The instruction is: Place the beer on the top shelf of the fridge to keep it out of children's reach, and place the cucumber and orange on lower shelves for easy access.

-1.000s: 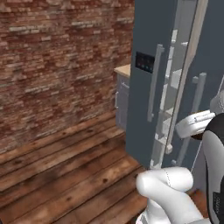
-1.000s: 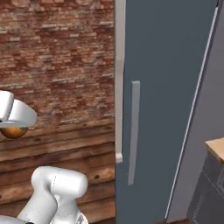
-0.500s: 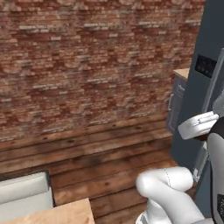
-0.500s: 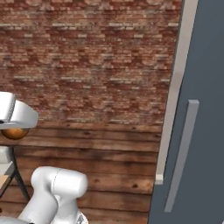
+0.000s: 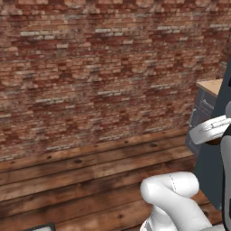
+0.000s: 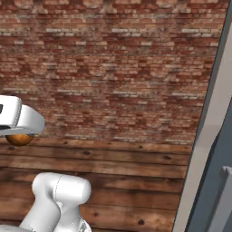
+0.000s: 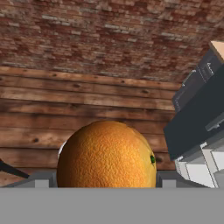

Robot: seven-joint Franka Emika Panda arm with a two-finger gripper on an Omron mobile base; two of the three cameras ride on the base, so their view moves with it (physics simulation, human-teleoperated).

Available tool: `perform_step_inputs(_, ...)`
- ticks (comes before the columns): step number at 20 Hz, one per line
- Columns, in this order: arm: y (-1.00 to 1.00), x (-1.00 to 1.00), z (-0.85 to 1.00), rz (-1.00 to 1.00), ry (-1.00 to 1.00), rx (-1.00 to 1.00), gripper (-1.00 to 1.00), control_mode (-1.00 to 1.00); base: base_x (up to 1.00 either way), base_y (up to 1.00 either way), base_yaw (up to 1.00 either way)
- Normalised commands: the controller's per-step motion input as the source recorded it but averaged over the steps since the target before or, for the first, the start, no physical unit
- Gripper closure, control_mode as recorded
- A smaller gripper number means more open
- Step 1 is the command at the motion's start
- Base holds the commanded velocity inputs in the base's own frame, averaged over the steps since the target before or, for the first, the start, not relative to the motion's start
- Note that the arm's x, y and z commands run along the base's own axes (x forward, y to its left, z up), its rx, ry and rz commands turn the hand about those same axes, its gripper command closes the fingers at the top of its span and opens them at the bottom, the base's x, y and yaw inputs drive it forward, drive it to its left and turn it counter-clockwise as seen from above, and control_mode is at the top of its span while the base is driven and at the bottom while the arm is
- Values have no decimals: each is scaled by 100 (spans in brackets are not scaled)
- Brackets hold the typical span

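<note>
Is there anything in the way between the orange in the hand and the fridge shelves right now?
No object blocks the path. The orange sits in the hand, facing a brick wall and wooden floor. The fridge is off at the frame's edge and its shelves are only partly seen, so the robot must turn toward it first.

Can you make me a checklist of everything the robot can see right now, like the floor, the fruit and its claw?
Surface: brown wooden plank floor; white fridge shelves partly in sight at the right edge of the hand view.
Job's things: the orange sits between the claw's fingers in the hand view; a bit of it peeks out under the white hand in the right base view. The dark grey fridge stands at the right edge.
Clutter: nothing seen.
Claw: the claw is closed on the orange, carrying it in the air.
Cables: nothing seen.
Surroundings: red brick wall; a grey cabinet with a pale wooden top beside the fridge.
</note>
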Motion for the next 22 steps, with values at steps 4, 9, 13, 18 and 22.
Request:
perform_step_inputs(4, 0, 0, 0, 0, 0, 0, 100, 100, 98, 13, -6)
perform_step_inputs(9, 0, 0, 0, 0, 0, 0, 100, 100, 50, 6, -30)
perform_step_inputs(13, 0, 0, 0, 0, 0, 0, 100, 100, 8, 0, -53)
perform_step_inputs(18, 0, 0, 0, 0, 0, 0, 100, 100, 0, 0, -64)
perform_step_inputs(22, 0, 0, 0, 0, 0, 0, 100, 100, 0, 2, -65)
